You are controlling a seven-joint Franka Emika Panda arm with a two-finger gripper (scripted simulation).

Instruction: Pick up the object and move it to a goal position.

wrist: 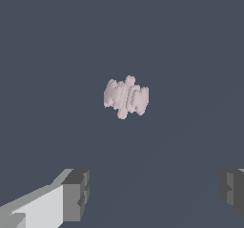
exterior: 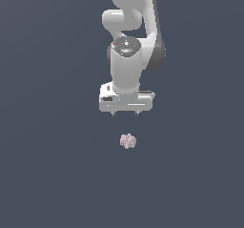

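Nearest in the exterior view lies the object, a small pale pink-grey ball with a lumpy, mottled surface, resting alone on the flat dark blue-grey ground. It sits free, touched by nothing. Farther back and above it hangs the gripper, its two short fingertips pointing down and standing apart, with nothing between them; the ball is just to the exterior view's right of the point midway between them, close below but clearly separated from the tips. The wrist view shows the same: the object lies out ahead on the ground while the dark finger pads stand wide apart at either side. Behind the gripper rises the white arm.
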